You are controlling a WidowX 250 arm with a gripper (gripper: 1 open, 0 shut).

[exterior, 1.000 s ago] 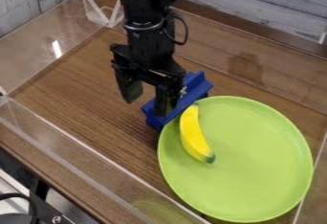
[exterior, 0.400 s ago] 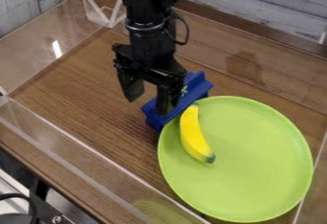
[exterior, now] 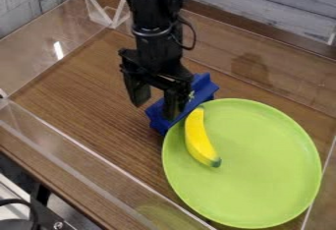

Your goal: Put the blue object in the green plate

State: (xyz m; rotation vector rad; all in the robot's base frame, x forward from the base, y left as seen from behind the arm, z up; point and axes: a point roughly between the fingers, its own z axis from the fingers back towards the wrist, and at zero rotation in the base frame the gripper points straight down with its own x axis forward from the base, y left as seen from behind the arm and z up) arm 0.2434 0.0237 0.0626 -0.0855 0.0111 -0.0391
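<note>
Camera view: set against the picture a second ago, the gripper (exterior: 157, 97) sits slightly lower and a touch further right in the picture, closer over the blue object (exterior: 180, 100); the blue object, the banana (exterior: 198, 138) and the green plate (exterior: 245, 157) lie where they lay before; the jaws stand as wide now as then, with nothing clamped between them.

The gripper points straight down at the wooden table (exterior: 79, 86); one finger hangs just left of the blue object, the other stands over its near end and hides part of it; whether either finger touches it cannot be told.

The blue object lies on the table directly under and just right of the jaws, beside the upper left rim of the green plate and not on it; its long axis runs diagonally, from lower left near the plate's edge to upper right, the far end pointing away from the camera.

The banana lies on the green plate, below and right of the jaws, its upper end close beside the right finger in the picture.
</note>
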